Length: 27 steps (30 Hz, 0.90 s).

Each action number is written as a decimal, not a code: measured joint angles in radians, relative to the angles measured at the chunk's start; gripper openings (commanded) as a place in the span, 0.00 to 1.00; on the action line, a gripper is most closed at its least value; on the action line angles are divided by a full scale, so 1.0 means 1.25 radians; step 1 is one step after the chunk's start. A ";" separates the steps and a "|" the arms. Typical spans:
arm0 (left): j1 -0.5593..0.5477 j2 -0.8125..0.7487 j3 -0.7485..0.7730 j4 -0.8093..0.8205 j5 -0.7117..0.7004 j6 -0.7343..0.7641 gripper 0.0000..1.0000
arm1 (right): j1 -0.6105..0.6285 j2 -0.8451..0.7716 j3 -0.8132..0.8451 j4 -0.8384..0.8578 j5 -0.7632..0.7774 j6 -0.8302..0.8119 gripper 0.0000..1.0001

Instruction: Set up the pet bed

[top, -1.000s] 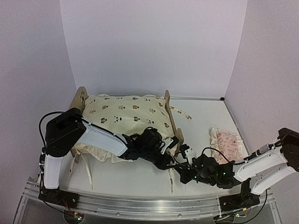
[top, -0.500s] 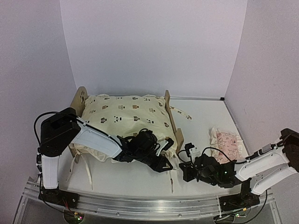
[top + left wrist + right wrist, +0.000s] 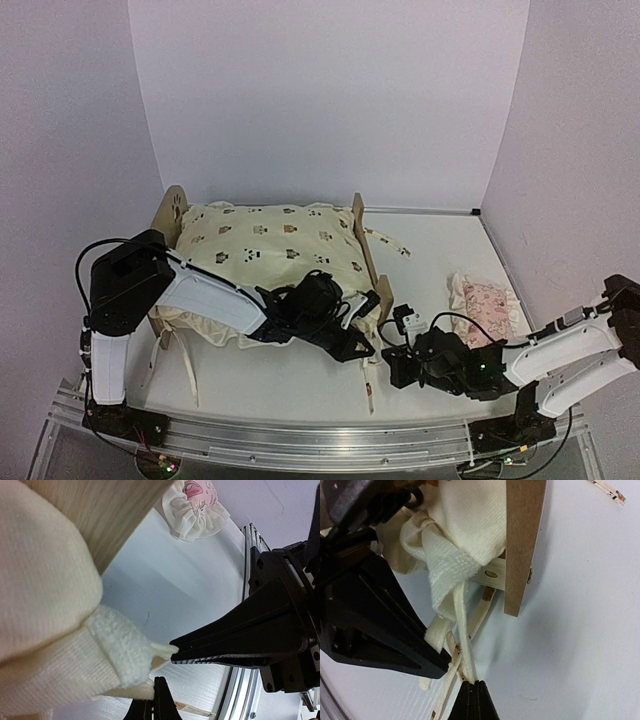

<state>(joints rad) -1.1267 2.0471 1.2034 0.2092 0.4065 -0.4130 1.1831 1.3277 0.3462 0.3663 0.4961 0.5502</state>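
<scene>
Left jaws closed at cushion tie (image 3: 462, 625), right jaws clamped on it, beside pet bed (image 3: 522, 545)

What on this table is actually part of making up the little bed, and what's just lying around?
Part of the job:
- pet bed
- cream cushion lying on it
- its ties
- left gripper and right gripper, each pinched shut on the ties

Just lying about, for now:
- pink ruffled pillow, to the right of the bed, untouched
</scene>
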 measured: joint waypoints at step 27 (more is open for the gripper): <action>-0.012 0.082 0.038 0.172 -0.097 -0.174 0.27 | -0.003 -0.043 0.005 -0.019 0.007 0.043 0.00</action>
<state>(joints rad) -1.1415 2.1494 1.2506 0.4240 0.2847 -0.6309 1.1797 1.2739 0.3523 0.3430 0.5049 0.6035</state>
